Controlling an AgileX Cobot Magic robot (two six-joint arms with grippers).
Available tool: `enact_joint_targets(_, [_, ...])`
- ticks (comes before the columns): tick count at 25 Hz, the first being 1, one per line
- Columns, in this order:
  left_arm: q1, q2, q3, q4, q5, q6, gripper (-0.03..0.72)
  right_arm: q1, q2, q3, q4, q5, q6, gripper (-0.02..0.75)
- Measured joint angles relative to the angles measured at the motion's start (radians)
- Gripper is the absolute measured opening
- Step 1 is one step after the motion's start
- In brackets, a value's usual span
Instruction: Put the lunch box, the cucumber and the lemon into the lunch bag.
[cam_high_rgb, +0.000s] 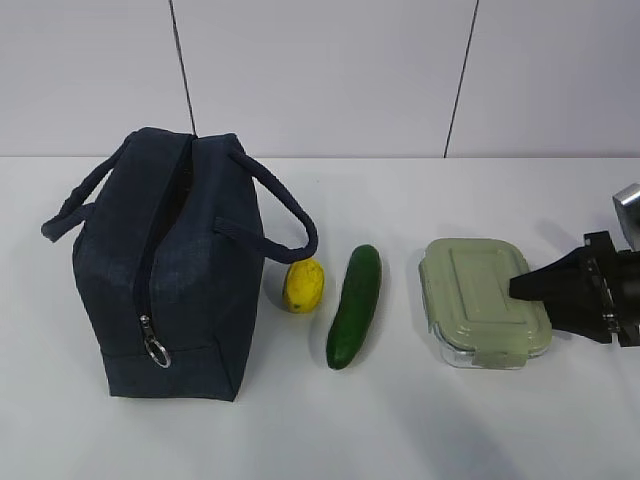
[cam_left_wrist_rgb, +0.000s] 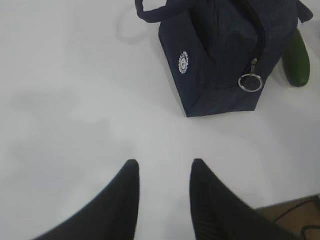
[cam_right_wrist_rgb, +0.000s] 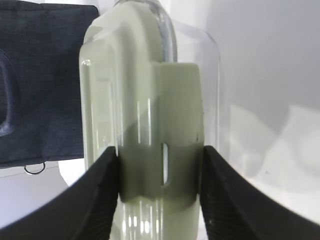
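The navy lunch bag (cam_high_rgb: 170, 270) stands at the left with its top zipper open; it also shows in the left wrist view (cam_left_wrist_rgb: 220, 60) and the right wrist view (cam_right_wrist_rgb: 45, 85). The yellow lemon (cam_high_rgb: 303, 285) and the dark green cucumber (cam_high_rgb: 355, 305) lie just to its right. The lunch box (cam_high_rgb: 480, 300) with its sage-green lid sits right of the cucumber. My right gripper (cam_high_rgb: 515, 287) is at the box's right edge. Its fingers press both sides of the box's clip end (cam_right_wrist_rgb: 145, 100). My left gripper (cam_left_wrist_rgb: 162, 167) is open and empty over bare table, near the bag's front left corner.
The bag's metal ring pull (cam_high_rgb: 155, 350) hangs at its near end. Two loop handles (cam_high_rgb: 285, 215) stick out to either side. The white table runs back to a pale wall. The table's edge and a dark floor show at the lower right of the left wrist view (cam_left_wrist_rgb: 295, 215).
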Motion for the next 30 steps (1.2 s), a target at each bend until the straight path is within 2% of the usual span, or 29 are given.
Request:
enact_joint_targets(11, [0.0,0.126,0.003,-0.006,-0.005,0.0,0.244,0.0,-0.082,0.0,-0.006,0.0,0.03,0.343])
enact_joint_targets(24, [0.0,0.139,0.003,-0.051,-0.027,0.0,0.244,0.0,-0.212,0.002,-0.008,0.008,0.13,0.342])
enact_joint_targets(30, [0.0,0.172,-0.055,-0.057,-0.029,0.0,0.244,0.0,-0.261,0.002,-0.016,0.012,0.176,0.342])
